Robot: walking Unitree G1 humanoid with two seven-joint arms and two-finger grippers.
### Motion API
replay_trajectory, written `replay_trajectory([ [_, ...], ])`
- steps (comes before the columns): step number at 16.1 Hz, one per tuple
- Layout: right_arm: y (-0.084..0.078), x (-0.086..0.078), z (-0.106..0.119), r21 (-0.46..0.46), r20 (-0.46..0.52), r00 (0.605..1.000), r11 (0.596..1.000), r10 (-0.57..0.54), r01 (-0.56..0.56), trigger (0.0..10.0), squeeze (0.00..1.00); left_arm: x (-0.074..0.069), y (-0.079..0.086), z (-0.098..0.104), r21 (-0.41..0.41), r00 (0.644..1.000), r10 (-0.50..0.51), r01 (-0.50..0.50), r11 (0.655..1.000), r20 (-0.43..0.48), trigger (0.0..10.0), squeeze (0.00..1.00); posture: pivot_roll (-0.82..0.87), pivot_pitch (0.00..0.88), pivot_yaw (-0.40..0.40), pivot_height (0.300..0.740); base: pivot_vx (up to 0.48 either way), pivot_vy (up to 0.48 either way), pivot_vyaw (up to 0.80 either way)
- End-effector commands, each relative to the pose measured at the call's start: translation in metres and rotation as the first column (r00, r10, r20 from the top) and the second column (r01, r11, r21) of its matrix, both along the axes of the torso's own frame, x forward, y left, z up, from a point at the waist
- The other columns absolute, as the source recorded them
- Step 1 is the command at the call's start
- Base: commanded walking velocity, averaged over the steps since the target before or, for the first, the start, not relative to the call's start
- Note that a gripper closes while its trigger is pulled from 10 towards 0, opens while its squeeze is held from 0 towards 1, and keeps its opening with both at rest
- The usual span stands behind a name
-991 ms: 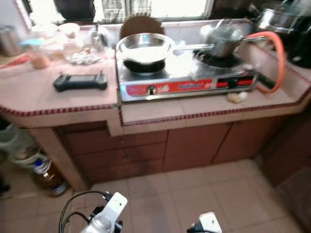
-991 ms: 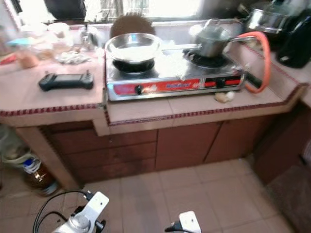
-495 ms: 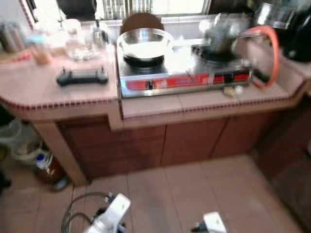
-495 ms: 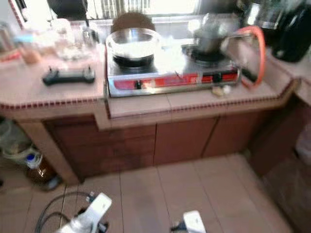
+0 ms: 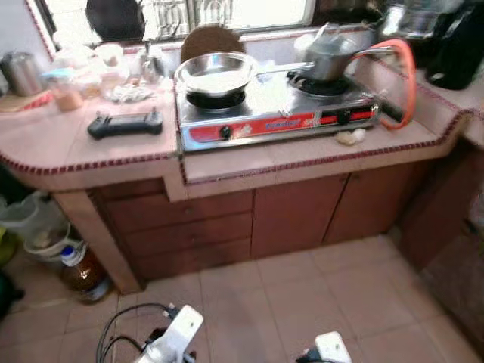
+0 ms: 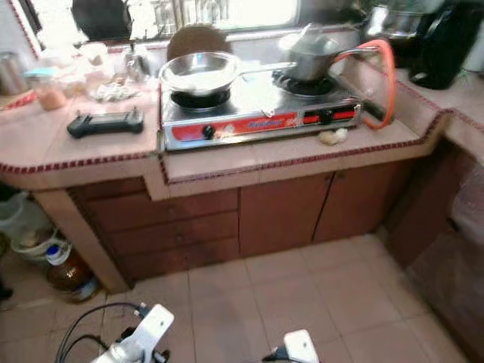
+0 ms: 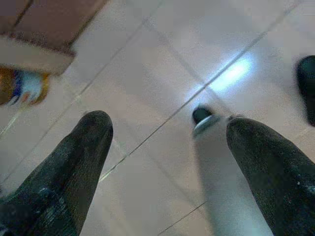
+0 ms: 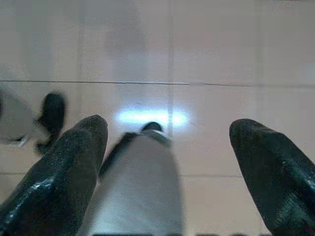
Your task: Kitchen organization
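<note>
Your left gripper (image 7: 167, 142) and right gripper (image 8: 167, 147) hang open over floor tiles; stove (image 5: 276, 113) on tabletop (image 5: 113, 151) ahead.

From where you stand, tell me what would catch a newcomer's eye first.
The silver two-burner gas stove with a red front panel sits on the pink tiled counter, a shiny steel pan on its left burner and a grey pot on the right. An orange gas hose loops at the stove's right end. A black handheld controller lies on the counter to the stove's left.
</note>
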State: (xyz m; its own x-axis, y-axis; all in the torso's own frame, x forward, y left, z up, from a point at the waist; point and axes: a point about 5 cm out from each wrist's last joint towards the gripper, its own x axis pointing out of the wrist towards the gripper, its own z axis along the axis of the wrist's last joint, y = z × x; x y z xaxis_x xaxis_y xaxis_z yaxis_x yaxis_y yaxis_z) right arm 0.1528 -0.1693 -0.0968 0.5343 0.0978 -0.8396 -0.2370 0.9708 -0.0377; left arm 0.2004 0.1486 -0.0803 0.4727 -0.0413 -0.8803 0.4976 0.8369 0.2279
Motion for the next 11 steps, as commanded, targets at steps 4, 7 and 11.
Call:
replay_trajectory([
  [4,0.004,0.003,0.001,0.015,0.009,1.0,1.0,-0.004,0.003,10.0,0.0,-0.002,0.02,0.0,-0.013,1.0,0.016,-0.016,1.0,-0.01,10.0,0.0,0.06,0.0,-0.01,0.74,0.0,0.0,0.0],
  [7,0.004,0.003,0.001,0.014,0.009,1.0,1.0,-0.003,0.003,10.0,0.0,-0.007,0.032,-0.001,-0.011,1.0,0.027,-0.027,1.0,-0.016,10.0,0.0,0.05,0.0,-0.008,0.74,0.0,0.0,0.0],
  [11,0.003,0.002,0.001,0.013,0.008,1.0,1.0,-0.004,0.004,10.0,0.0,-0.008,0.033,-0.001,-0.015,1.0,0.017,-0.017,1.0,-0.024,10.0,0.0,0.05,0.0,-0.008,0.74,0.0,0.0,0.0],
])
